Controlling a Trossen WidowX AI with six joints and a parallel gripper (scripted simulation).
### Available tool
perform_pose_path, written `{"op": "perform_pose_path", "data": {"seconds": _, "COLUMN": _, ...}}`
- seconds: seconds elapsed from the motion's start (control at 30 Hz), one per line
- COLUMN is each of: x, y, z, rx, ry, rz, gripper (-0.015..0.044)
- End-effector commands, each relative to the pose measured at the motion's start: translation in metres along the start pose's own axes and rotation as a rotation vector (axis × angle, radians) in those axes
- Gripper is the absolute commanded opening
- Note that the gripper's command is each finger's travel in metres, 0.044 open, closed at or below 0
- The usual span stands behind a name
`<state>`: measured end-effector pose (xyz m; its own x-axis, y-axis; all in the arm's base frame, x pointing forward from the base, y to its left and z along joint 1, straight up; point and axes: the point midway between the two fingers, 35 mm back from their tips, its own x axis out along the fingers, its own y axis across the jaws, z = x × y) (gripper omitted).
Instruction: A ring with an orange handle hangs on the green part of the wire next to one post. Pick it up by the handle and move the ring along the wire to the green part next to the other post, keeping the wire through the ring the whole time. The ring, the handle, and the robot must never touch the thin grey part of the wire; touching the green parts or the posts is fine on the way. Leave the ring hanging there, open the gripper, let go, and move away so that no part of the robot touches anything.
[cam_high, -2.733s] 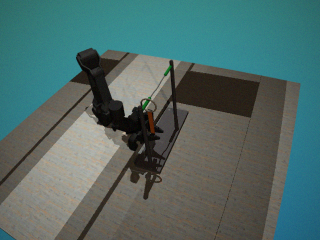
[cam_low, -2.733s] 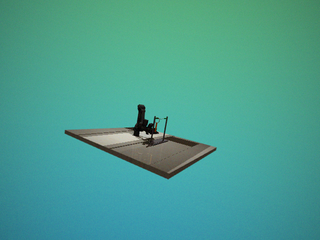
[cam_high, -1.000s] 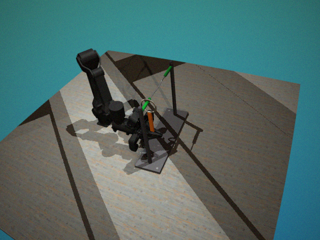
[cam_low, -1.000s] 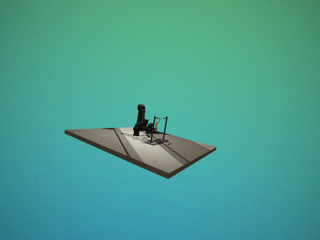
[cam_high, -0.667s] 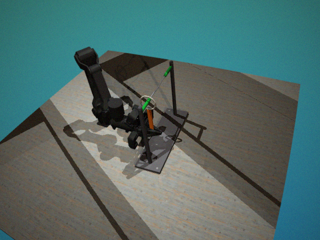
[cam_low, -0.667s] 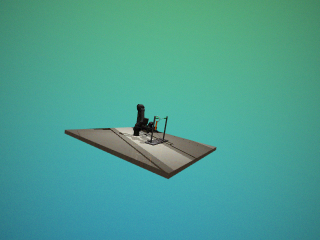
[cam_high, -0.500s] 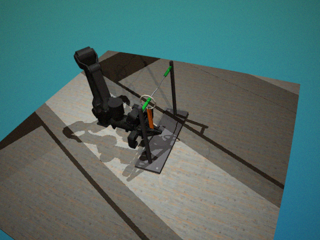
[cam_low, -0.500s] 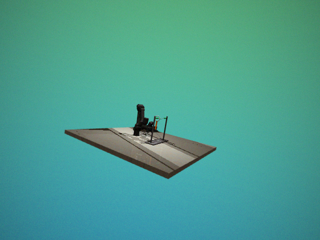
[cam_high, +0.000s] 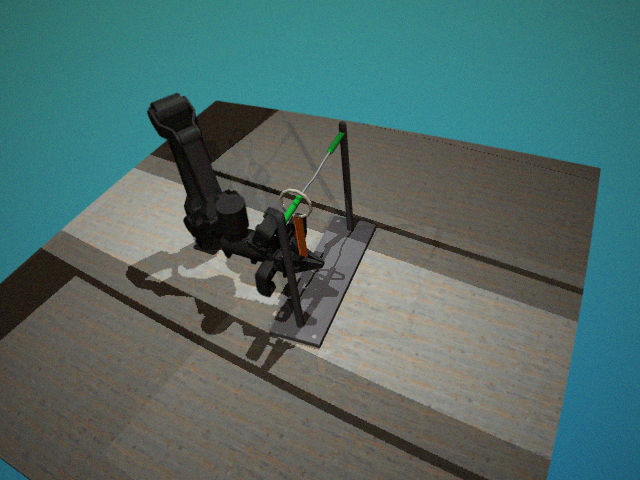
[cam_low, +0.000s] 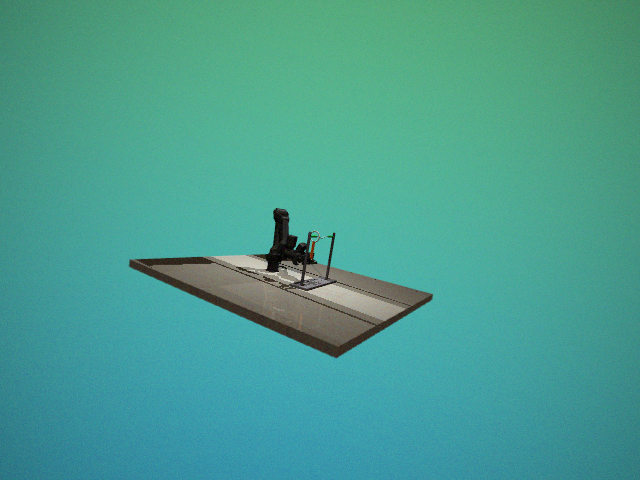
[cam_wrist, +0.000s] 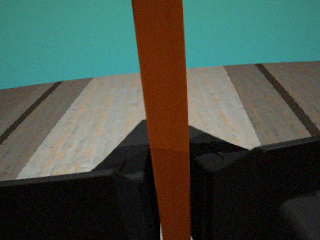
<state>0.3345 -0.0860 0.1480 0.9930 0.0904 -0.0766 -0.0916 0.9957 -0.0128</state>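
A pale ring (cam_high: 295, 202) (cam_low: 314, 235) hangs around the green part (cam_high: 292, 208) of the wire next to the near post (cam_high: 290, 268). Its orange handle (cam_high: 300, 236) (cam_low: 312, 251) (cam_wrist: 162, 94) hangs straight down. My gripper (cam_high: 305, 259) (cam_wrist: 156, 128) is shut on the lower end of the handle, one dark finger on each side in the wrist view. The thin grey wire (cam_high: 316, 172) rises to a second green part (cam_high: 335, 142) at the far post (cam_high: 345, 175). The ring itself is out of the wrist view.
Both posts stand on a dark grey baseplate (cam_high: 341, 279) (cam_low: 316, 283) on a wooden table (cam_high: 439, 330) (cam_low: 248, 294). The arm's base and upper links (cam_high: 199, 175) (cam_low: 280, 237) stand left of the plate. The table's edges drop off on all sides.
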Motion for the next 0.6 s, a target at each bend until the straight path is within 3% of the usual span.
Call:
{"op": "perform_pose_path", "data": {"seconds": 0.0, "x": 0.000, "y": 0.000, "z": 0.001, "rx": 0.002, "ry": -0.002, "rz": 0.004, "gripper": -0.0150}}
{"op": "perform_pose_path", "data": {"seconds": 0.57, "x": 0.001, "y": 0.012, "z": 0.001, "rx": 0.003, "ry": -0.002, "rz": 0.006, "gripper": -0.0150}}
